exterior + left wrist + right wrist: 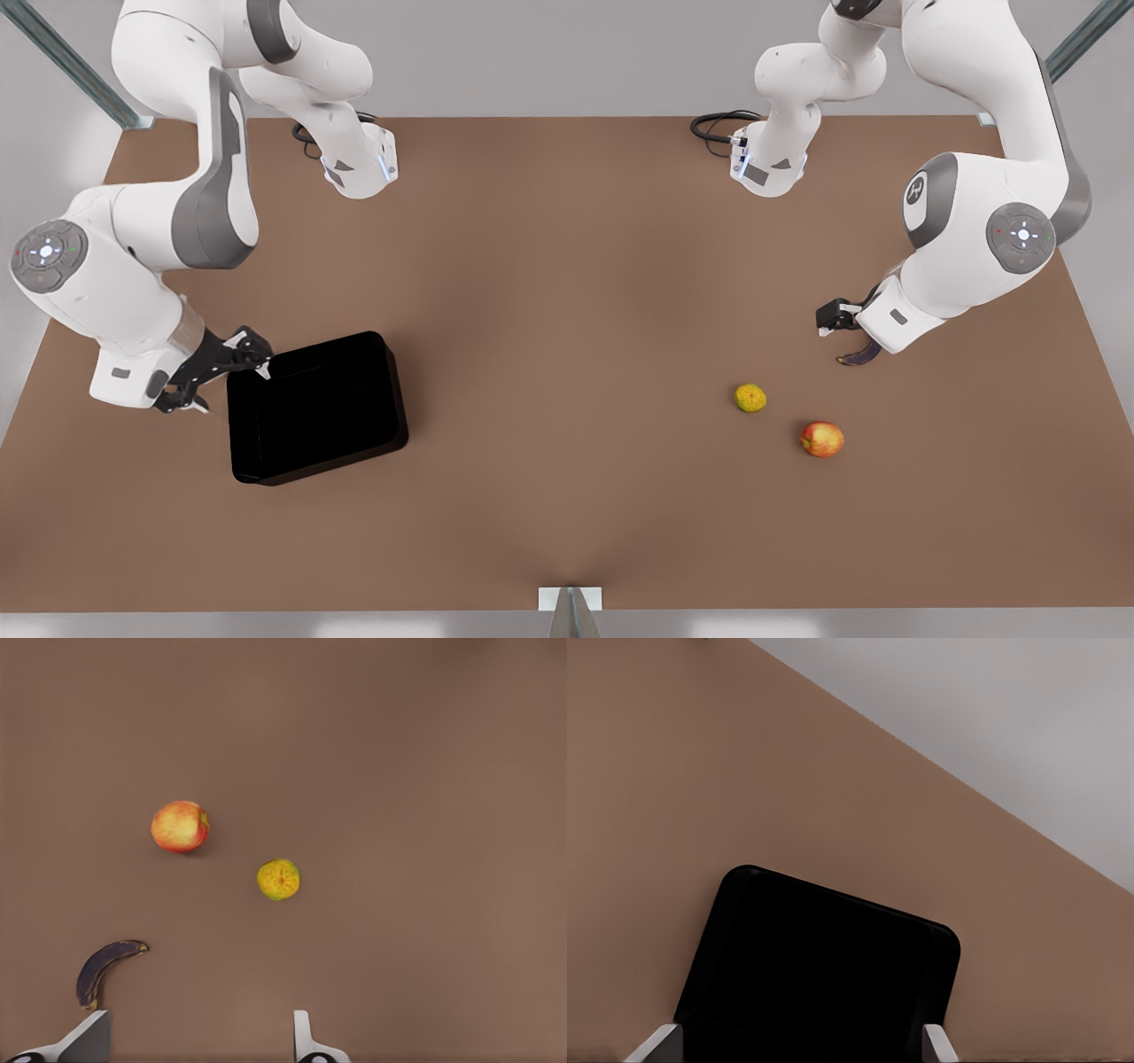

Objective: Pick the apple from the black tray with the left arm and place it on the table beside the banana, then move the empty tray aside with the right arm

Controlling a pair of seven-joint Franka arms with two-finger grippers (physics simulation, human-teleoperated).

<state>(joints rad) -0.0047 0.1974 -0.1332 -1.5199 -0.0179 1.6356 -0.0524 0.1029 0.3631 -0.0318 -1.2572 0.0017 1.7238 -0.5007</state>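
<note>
The black tray [314,408] lies empty and turned at an angle on the table [567,266], toward the front view's left. My right gripper [226,381] is open at the tray's outer short rim, its fingertips [656,1043] spread wide before the tray [824,974]. The apple [822,439] rests on the table at the front view's right, a short way from the banana [858,357], which is partly hidden under my left hand. My left gripper [199,1041] hangs open above the table by the banana [106,967], well apart from the apple [180,826].
A bumpy yellow-green fruit [750,398] sits beside the apple, also seen as that fruit [279,879] from the left wrist. Both arm bases stand at the table's far edge with black cables [713,128]. A small bracket [570,599] sits at the near edge.
</note>
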